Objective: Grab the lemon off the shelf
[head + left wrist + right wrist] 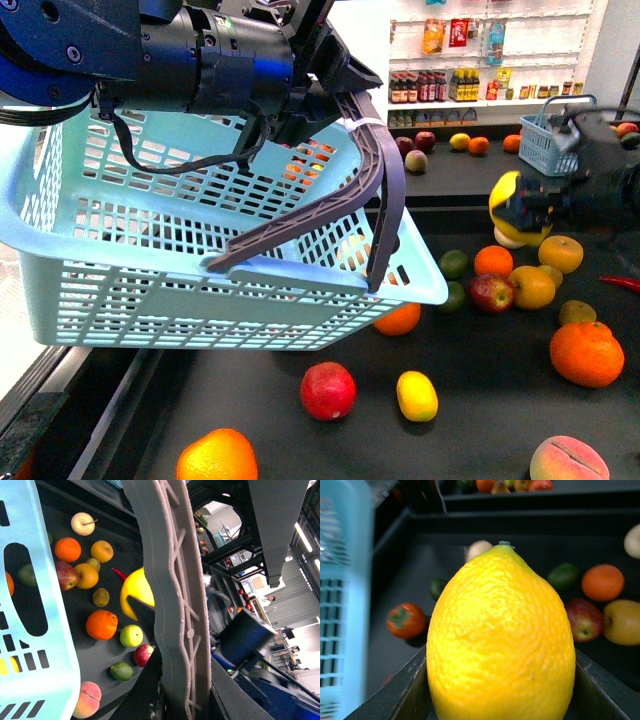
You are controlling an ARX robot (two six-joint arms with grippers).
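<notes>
A large yellow lemon [503, 205] is held in my right gripper [520, 210], lifted above the black shelf tray [480, 420], right of the basket. In the right wrist view the lemon [500, 640] fills the space between the two black fingers [410, 692]. It also shows in the left wrist view [135, 592]. My left gripper [300, 110] is shut on the grey handle [385, 190] of a light-blue basket [150, 250], held up over the tray's left side. The handle [175, 605] runs between its jaws. A smaller lemon [417, 396] lies on the tray.
Loose fruit lies across the tray: a red apple [328, 390], oranges [586, 353] [216, 457], a peach [568, 462], and a cluster [520, 275] below the held lemon. A small blue basket [545, 140] stands behind. White wall shelves of bottles [450, 85] lie beyond.
</notes>
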